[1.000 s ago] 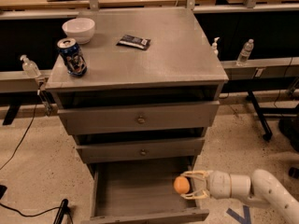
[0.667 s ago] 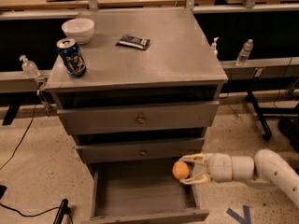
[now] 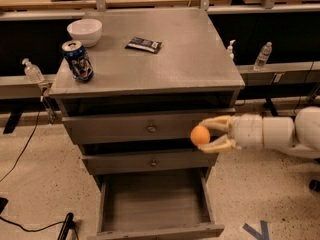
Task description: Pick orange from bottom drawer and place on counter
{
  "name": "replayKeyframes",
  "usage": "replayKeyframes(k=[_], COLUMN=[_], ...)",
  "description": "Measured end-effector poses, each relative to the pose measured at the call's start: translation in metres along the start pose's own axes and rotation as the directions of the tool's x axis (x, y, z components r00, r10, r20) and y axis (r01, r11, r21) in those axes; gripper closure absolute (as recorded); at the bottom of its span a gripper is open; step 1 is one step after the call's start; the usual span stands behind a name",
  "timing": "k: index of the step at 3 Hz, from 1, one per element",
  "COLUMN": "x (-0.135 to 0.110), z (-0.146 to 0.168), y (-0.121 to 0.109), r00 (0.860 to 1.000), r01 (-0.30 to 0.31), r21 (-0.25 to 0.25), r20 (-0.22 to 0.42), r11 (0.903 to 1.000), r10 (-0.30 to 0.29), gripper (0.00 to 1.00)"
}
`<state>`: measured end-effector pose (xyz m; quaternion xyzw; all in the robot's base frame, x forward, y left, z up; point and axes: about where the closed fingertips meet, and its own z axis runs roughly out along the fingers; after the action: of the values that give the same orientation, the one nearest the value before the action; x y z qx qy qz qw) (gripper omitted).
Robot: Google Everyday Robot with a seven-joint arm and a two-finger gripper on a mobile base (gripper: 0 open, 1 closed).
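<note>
While the bottom drawer [image 3: 155, 201] stands open below, the gripper [image 3: 203, 135] pinches the orange [image 3: 200, 135] between both fingers, spread just to its width, level with the top drawer [image 3: 115, 129], under the counter [image 3: 190, 59] edge.

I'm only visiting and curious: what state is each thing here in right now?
Orange: held in the air.
Gripper: fingers shut on orange, before the top drawer.
Bottom drawer: open, empty.
Upper drawers: shut.
Soda can: upright on counter.
Bowl: upright.
Packet: lying flat.
</note>
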<state>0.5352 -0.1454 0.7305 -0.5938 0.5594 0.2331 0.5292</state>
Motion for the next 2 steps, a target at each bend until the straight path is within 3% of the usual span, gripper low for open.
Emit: replayKeyframes(k=[1, 2], x=[-0.036, -0.109], z=[-0.016, -0.014], y=[-0.042, -0.119], r00=[0.999, 0.997], r01=[-0.032, -0.035], r21=[0.026, 0.097], r20=[-0.042, -0.07], r11=[0.9991, 0.9947], r10=[0.033, 0.042], gripper=[1.0, 1.0])
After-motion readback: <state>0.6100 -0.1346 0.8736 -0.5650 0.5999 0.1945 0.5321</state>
